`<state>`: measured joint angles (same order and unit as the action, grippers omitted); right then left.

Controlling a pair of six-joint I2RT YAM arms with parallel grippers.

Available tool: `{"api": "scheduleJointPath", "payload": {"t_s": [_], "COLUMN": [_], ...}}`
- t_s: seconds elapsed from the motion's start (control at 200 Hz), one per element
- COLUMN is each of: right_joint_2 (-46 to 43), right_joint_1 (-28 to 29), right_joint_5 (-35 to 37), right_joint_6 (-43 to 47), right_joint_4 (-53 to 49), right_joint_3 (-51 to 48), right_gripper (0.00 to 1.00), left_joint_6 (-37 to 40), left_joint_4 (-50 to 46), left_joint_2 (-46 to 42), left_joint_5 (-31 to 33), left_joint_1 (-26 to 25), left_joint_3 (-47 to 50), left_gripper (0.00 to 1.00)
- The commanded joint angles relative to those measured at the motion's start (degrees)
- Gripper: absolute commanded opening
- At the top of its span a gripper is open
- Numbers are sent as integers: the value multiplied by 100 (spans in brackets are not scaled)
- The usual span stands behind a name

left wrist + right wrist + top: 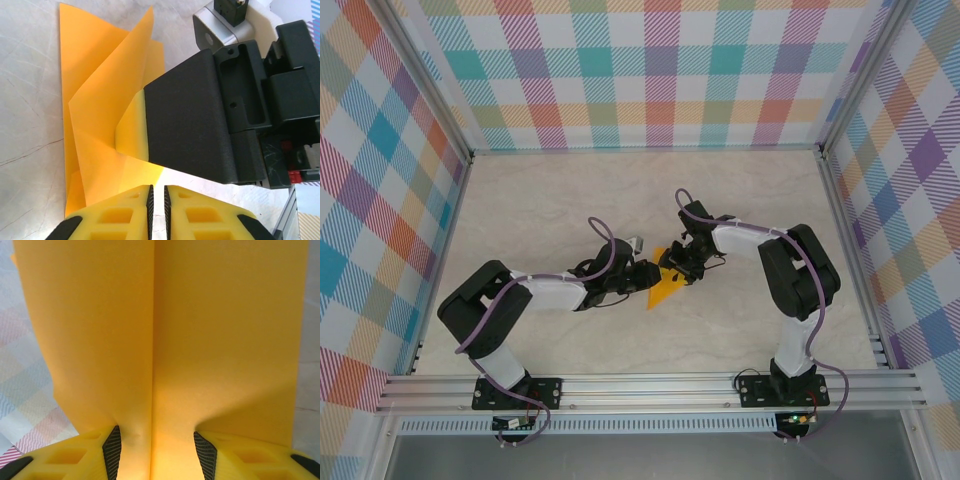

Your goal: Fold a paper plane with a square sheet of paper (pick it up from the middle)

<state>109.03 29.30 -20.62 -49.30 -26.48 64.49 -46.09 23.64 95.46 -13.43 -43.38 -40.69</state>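
Observation:
The square sheet of paper (669, 288) is orange-yellow and creased, and lies at the table's middle with its flaps raised. In the left wrist view the sheet (100, 100) stands up in a V, and a finger (185, 115) of the right gripper presses into it. My right gripper (682, 262) comes down on the sheet from the right. In the right wrist view the paper (150, 340) runs between the jaws of the right gripper (157, 450), centre crease upright, both pads against it. My left gripper (647, 272) sits at the sheet's left edge. Its tips (157, 200) are almost together, with bare table showing in the slit.
The pale marbled table (570, 200) has room at the back and on both sides. Plaid walls (650, 70) enclose three sides. An aluminium rail (650, 385) runs along the near edge by the arm bases.

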Motion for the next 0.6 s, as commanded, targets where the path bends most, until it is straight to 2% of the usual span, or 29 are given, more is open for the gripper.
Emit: {"api": "scheduleJointPath", "payload": {"t_s": [0.0,0.25,0.435,0.6], "right_joint_2": [620,610,555,490], "right_joint_1": [-73,-73,-69,-75], "right_joint_5": [1350,1316,1276,1262], "right_joint_6": [-93,-114,-114,-106], "right_joint_4": [-434,-385,-314,-291], "right_joint_3": [-475,-504,-545,-592], "right_gripper": [49,49,49,49], "left_joint_6": [3,-1,-142,-177], "left_joint_4": [-214,-601,-321,-220], "left_joint_2": [32,-208,118,410], "left_joint_5": [227,885,606,401], "left_joint_1": [67,73,112,154], "left_joint_3": [42,192,123,2], "left_gripper": [16,22,22,16]}}
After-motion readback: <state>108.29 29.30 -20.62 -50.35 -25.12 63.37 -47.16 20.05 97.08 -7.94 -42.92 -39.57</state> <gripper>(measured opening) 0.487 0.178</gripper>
